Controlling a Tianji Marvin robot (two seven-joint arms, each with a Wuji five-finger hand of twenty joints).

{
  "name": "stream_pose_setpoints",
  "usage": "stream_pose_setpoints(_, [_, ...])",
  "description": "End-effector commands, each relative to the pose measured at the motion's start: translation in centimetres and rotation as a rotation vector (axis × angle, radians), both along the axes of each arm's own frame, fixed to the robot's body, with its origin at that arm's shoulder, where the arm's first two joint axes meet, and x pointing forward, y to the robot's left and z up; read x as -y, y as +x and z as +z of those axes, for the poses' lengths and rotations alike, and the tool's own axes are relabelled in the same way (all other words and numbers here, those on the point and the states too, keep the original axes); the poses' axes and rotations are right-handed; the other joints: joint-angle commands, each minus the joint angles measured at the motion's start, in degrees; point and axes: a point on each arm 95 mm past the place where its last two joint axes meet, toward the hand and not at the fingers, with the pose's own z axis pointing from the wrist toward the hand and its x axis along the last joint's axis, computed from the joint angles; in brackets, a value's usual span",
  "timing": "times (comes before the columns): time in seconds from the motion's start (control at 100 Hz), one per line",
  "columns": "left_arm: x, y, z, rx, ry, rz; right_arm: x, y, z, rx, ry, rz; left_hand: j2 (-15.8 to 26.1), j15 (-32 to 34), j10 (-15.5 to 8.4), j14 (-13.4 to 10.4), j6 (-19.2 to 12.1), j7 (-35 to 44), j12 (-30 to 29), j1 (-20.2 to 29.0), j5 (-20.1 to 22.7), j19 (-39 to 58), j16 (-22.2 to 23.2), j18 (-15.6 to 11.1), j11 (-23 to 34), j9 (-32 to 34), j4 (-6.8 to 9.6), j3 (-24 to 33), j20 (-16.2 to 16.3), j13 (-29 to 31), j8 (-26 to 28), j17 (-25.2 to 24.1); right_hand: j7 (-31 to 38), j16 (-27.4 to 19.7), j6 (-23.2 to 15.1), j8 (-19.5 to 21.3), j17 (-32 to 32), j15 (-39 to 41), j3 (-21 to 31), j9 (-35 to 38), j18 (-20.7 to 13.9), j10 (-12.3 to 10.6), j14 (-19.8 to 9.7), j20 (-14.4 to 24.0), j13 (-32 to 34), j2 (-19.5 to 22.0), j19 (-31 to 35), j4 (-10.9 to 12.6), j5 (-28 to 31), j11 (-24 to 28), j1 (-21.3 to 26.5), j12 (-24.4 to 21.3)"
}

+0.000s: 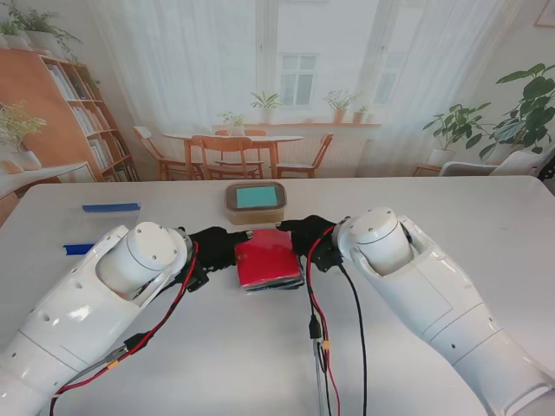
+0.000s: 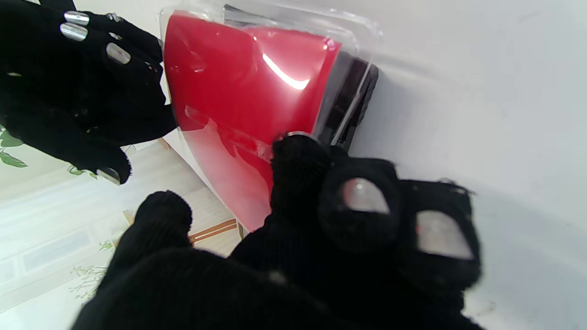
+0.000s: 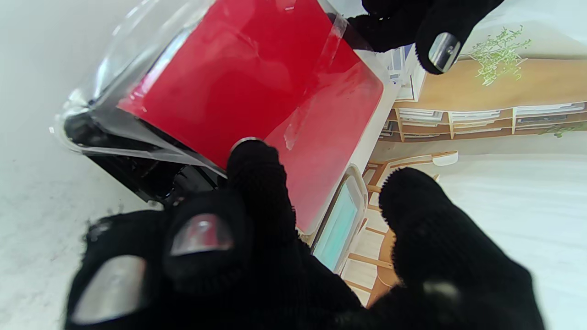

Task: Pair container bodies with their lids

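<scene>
A red lid with a clear rim (image 1: pixel 267 256) lies over a black container body (image 1: pixel 276 282), both held in the air above the table. My left hand (image 1: pixel 212 250) presses its left edge and my right hand (image 1: pixel 310 236) its right edge, so the lid is pinched between them. In the left wrist view a fingertip (image 2: pixel 298 151) touches the lid (image 2: pixel 238 78), which sits askew over the black body (image 2: pixel 353 105). The right wrist view shows the same: a fingertip (image 3: pixel 250 160) on the lid (image 3: pixel 257 82) and the body (image 3: pixel 137 174) under it. A brown container with a teal lid (image 1: pixel 257 198) stands just beyond.
A blue lid (image 1: pixel 111 208) lies at the far left, and another blue piece (image 1: pixel 78 249) sits nearer to me beside my left arm. Red and black cables (image 1: pixel 319 338) trail over the table between my arms. The table's far edge runs behind the brown container.
</scene>
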Motion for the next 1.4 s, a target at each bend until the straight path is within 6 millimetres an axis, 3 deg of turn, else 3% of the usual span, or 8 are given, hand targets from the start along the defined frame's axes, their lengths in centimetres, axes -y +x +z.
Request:
stream_pose_setpoints(0.0, [1.4,0.1,0.3,-0.005,-0.028,-0.023,-1.4,0.1,0.8,-0.002,0.039,0.032,-0.01,1.88,-3.41,4.13,-5.52,-0.57,-0.29,-2.24,0.84,15.81,-0.18,-6.42,0.13,0.55,-2.01,-1.22,-0.88,0.78,-0.31,3.0,-1.14,-0.11,-8.57,-1.06,4.19,4.96,0.27,0.05,-14.27,7.36,-0.12,-0.78,0.55,-0.95,12.89,1.61,0.71,1.49,0.34,0.73])
stream_pose_setpoints(0.54, [1.4,1.5,-0.2,-0.036,0.009,-0.013,-1.6,1.8,0.0,-0.047,0.011,0.033,0.03,1.78,-3.41,4.06,-5.56,-0.71,-0.2,-2.44,0.8,15.81,-0.05,-6.42,0.03,0.31,-2.04,-1.27,-0.88,0.57,-0.18,2.98,-1.29,-0.25,-8.84,-1.07,4.18,4.86,0.1,-0.09,-14.42,7.29,-0.19,-0.96,0.56,-0.82,12.89,1.55,0.76,1.52,0.55,0.77])
stream_pose_setpoints(1.39, [2.0,3.5,-1.2,-0.084,0.06,-0.008,-1.2,2.7,-1.0,-0.06,-0.065,0.016,-0.12,1.6,-3.36,3.88,-5.58,-1.05,-0.06,-2.48,0.42,15.81,0.17,-6.76,-0.1,-0.15,-2.03,-1.23,-1.07,0.18,-0.07,2.6,-1.69,-0.78,-8.96,-1.11,4.08,4.32,-0.14,-0.97,-14.44,7.32,-0.21,-1.94,0.56,-0.8,12.89,1.56,0.33,1.52,0.3,0.89])
